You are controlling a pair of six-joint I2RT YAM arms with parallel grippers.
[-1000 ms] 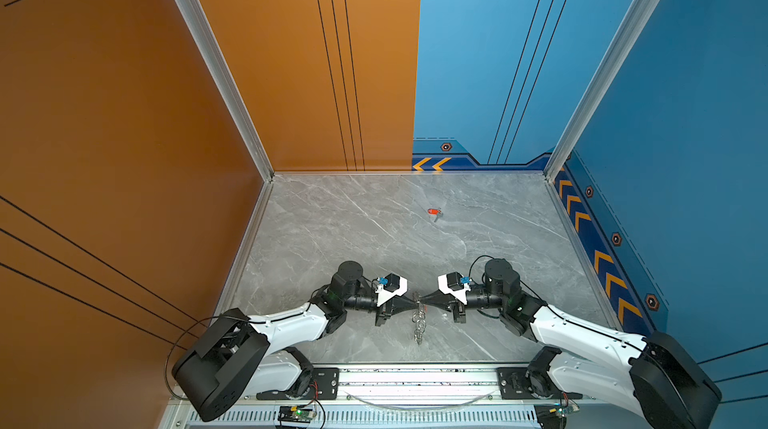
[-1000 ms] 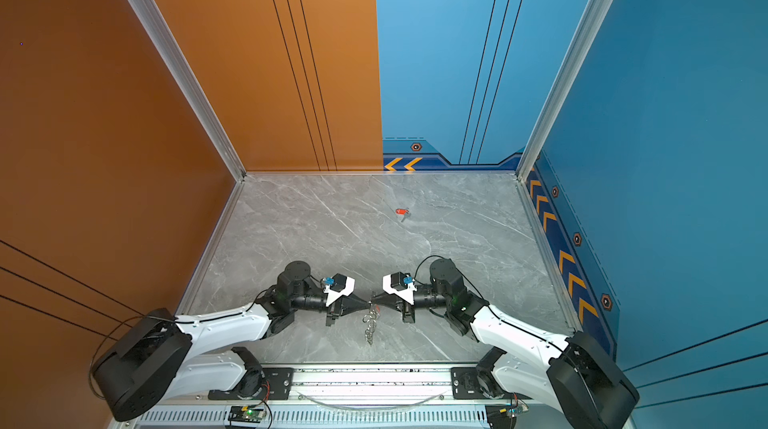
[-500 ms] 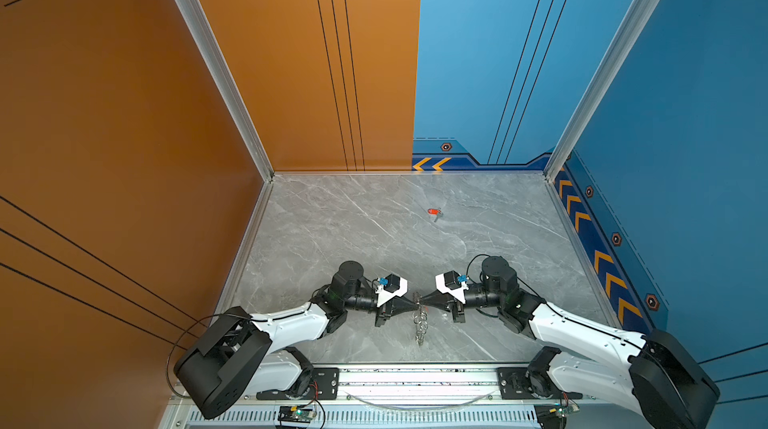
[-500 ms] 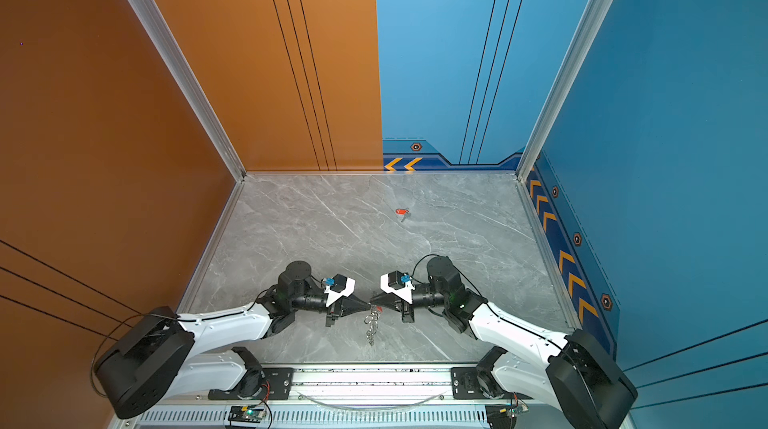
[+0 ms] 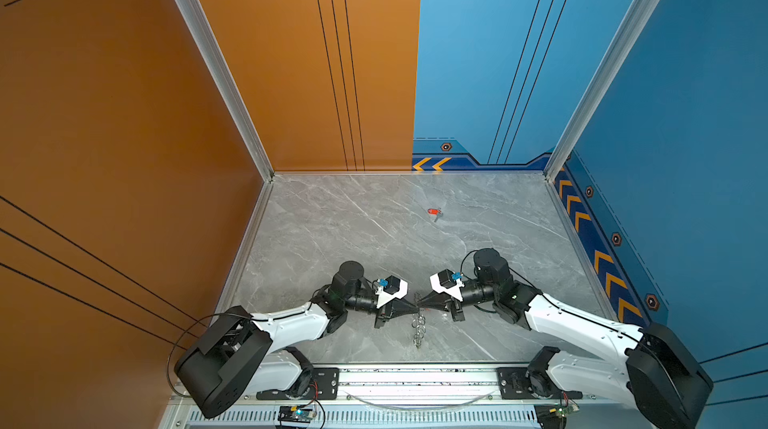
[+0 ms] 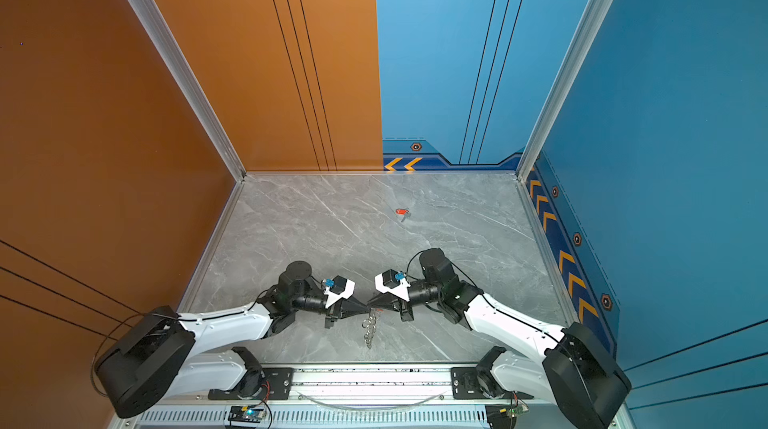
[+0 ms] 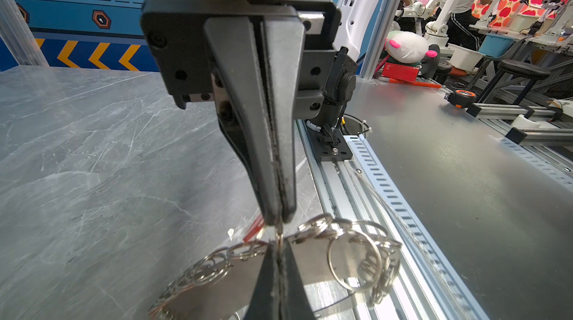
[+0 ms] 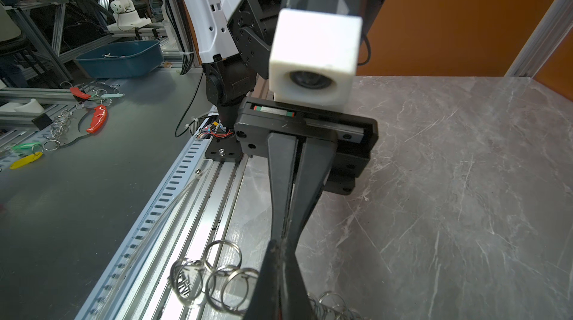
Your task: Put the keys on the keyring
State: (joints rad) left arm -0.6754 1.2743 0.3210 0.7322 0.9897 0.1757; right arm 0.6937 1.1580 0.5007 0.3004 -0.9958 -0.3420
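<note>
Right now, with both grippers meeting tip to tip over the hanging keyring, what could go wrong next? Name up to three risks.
1. The left gripper and right gripper pinch only with their very tips, so the keyring or the red-tagged key may slip and drop.
2. The tips almost touch; slight misalignment could make them collide.
3. The second key lies far back; fetching it likely means releasing one grip.

Silver-ringed keyring (image 5: 417,328) at front of table (image 5: 332,240); red-tagged key (image 5: 434,211) well apart, mid-table.
</note>
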